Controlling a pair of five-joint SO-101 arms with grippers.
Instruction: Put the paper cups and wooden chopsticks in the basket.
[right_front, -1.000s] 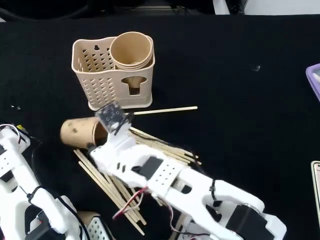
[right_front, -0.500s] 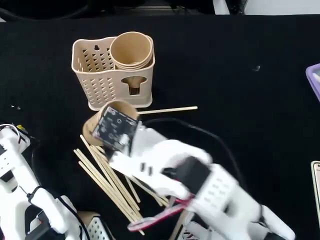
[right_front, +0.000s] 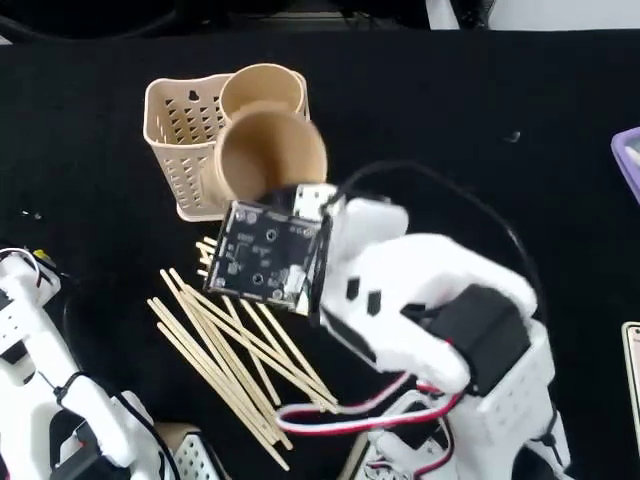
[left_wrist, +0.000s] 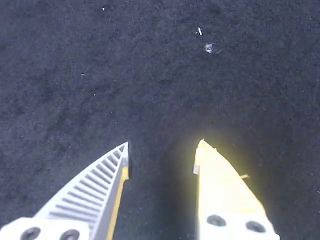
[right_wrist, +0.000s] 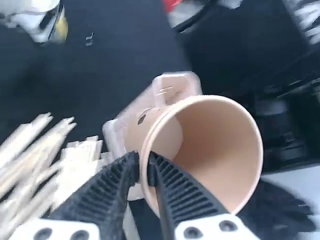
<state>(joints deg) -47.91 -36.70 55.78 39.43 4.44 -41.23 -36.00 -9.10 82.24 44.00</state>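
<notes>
Over the front wall of the basket (right_front: 180, 150), toward the far-left corner of the tabletop (right_front: 480, 120), the right gripper (right_wrist: 141, 157) pinches a paper cup (right_front: 270, 155) by its rim, probably to nest it in the stacked cups (right_front: 262, 88). Loose wooden chopsticks (right_front: 235, 350) lie nearer the front edge. The left gripper (left_wrist: 163, 145) hangs spread and empty.

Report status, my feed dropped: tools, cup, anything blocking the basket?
Right tool shut on paper cup, held beside basket. Left tool open over table. Chopsticks on table. Nothing between cup and basket.

One basket (right_front: 180, 150), one gripped cup (right_front: 270, 155) (chopsticks (right_front: 230, 350) uncountable).
</notes>
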